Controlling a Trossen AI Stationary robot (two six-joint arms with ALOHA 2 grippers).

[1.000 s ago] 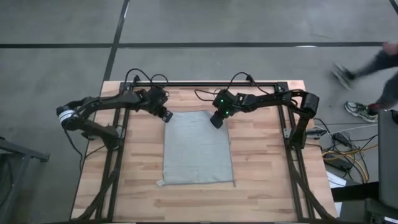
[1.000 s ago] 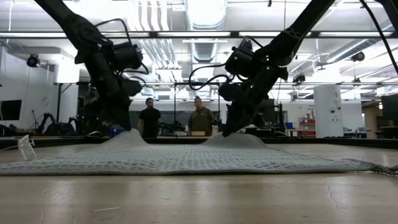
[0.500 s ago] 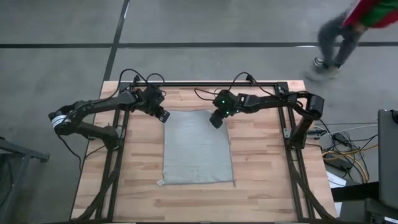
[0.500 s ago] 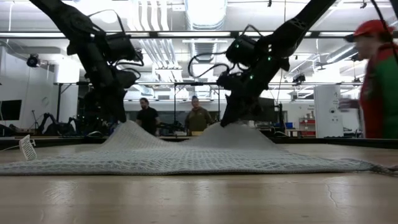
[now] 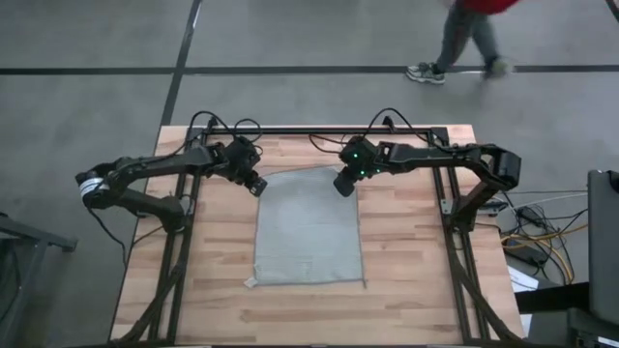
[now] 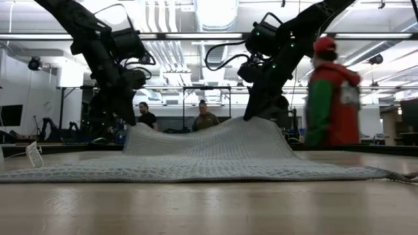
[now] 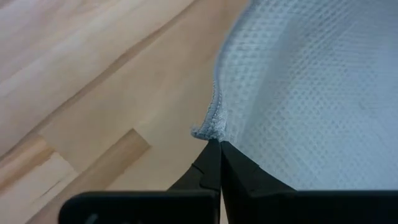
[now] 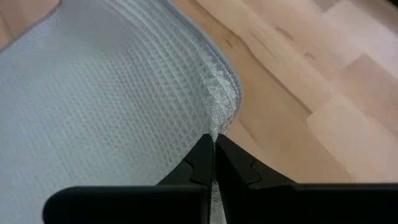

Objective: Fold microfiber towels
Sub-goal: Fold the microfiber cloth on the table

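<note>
The grey-green microfiber towel (image 5: pixel 308 227) lies on the wooden table (image 5: pixel 416 242) with its near part flat and its far edge raised. A small white tag (image 6: pixel 34 155) sticks out at its near left corner. My left gripper (image 5: pixel 257 188) is shut on the far left corner. My right gripper (image 5: pixel 342 187) is shut on the far right corner. In the low view the far edge (image 6: pixel 196 130) sags between the two grippers (image 6: pixel 128 122) (image 6: pixel 251 117). My left gripper pinches the towel's far left corner (image 7: pixel 208 127) between its two fingertips, slanting down from the far left. The corner is lifted clear, and the cloth slopes down from it to the table. My right gripper pinches the far right corner (image 8: pixel 221 106) by its hemmed edge, only at the fingertips, slanting down from the far right. That corner is held up off the wood, and the cloth falls away toward the near side.
Black frame rails (image 5: pixel 319 130) run along the table's far edge and down both sides. Bare wood lies to the left (image 5: pixel 203 271) and right of the towel. Behind the table a person in a red jacket (image 6: pixel 330 91) walks by; two people (image 6: pixel 206 121) stand farther back.
Both grippers have risen, staying shut, and have drawn the two far corners up off the table. The far edge, which first stood in two small peaks, now hangs as one raised band between them; the near part has stayed flat. A person has walked across behind the table.
</note>
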